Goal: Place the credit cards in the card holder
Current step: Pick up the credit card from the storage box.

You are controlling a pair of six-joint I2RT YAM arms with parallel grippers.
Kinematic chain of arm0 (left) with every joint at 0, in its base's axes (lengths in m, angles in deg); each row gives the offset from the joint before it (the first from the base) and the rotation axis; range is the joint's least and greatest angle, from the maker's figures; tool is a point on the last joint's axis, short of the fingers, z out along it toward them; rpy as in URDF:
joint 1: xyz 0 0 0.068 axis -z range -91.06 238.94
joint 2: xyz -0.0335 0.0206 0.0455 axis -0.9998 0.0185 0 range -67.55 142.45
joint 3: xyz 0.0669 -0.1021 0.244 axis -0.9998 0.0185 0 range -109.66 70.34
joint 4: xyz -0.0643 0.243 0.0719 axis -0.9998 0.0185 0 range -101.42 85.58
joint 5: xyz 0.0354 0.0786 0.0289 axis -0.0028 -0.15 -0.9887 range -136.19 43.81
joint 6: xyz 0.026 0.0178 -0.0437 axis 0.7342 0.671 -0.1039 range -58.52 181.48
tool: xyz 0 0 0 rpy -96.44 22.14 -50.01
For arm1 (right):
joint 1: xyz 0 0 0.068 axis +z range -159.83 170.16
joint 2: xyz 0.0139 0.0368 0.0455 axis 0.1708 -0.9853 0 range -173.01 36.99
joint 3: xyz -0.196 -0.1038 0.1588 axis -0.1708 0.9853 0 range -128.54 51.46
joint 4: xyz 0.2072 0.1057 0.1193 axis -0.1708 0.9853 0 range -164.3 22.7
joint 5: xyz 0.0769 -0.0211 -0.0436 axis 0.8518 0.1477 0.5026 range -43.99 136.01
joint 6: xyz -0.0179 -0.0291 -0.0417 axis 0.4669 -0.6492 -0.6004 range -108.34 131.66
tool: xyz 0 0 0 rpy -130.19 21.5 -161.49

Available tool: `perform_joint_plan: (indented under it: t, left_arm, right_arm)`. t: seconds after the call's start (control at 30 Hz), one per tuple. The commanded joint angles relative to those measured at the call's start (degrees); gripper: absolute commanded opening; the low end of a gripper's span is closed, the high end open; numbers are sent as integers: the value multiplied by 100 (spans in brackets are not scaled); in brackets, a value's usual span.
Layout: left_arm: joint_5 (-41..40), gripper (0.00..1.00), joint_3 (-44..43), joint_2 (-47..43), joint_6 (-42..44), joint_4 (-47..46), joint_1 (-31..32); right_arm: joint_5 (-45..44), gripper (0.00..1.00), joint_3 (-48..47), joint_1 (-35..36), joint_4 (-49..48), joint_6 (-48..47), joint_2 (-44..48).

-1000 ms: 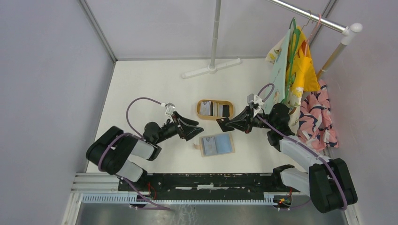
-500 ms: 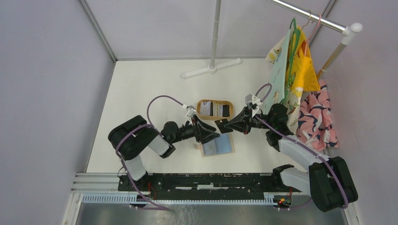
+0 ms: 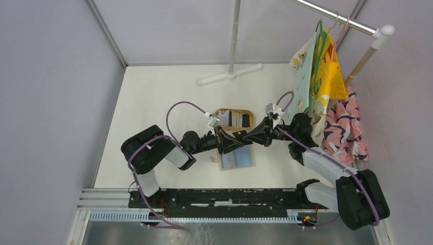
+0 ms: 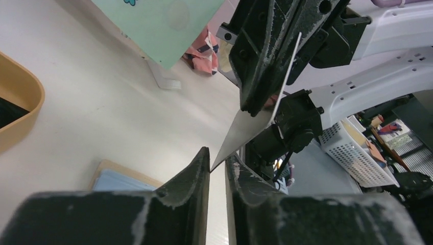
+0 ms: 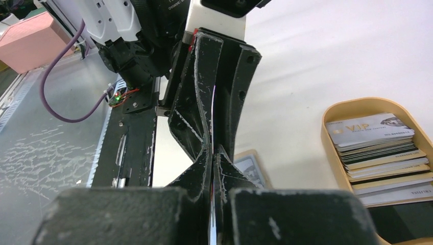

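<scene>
Top view: hand-over step. The card (image 3: 238,135) is held above the open holder (image 3: 239,159).
Left wrist: its corner is seen between the near-closed fingers of the left gripper (image 4: 217,159); a grip cannot be told.
Right wrist: the right gripper (image 5: 212,151) is clamped on the card.
Next: a firm left clamp is judged necessary before the right lets go.

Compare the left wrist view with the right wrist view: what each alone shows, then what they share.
Left wrist only: the teal hanging cloth and a white basket. Right wrist only: the pale stacked cards and the black mounting rail. Both: the credit card, held by the right claw, its corner inside the left claw; the wooden tray; the card holder.
</scene>
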Motion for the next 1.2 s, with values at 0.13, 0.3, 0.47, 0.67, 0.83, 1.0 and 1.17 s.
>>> perform_joint_plan:
  t: [0.13, 0.3, 0.47, 0.67, 0.83, 1.0, 1.17]
  left_arm:
    - [291, 2, -173, 28, 111, -1183, 30]
    - [268, 2, 136, -123, 227, -1123, -5]
    - [370, 2, 301, -872, 953, 1071, -110]
    - [153, 2, -334, -2163, 2815, 5443, -70]
    - [-37, 2, -700, -2494, 3544, 6875, -13]
    - [-408, 2, -790, -2791, 4123, 7223, 269]
    - [-524, 2, -780, -2971, 4557, 7238, 487]
  right_arm:
    - [-73, 0, 23, 63, -152, -125, 28]
    - [-137, 31, -292, 56, 1011, -1116, 117]
    - [-191, 67, -1003, 36, 3250, -3260, 275]
    - [45, 91, -1101, -1, 3689, -3770, 291]
    - [169, 92, -1038, 1, 3573, -3627, 225]
    - [229, 89, -903, -4, 3194, -3219, 126]
    - [258, 84, -863, 108, 3092, -3079, -143]
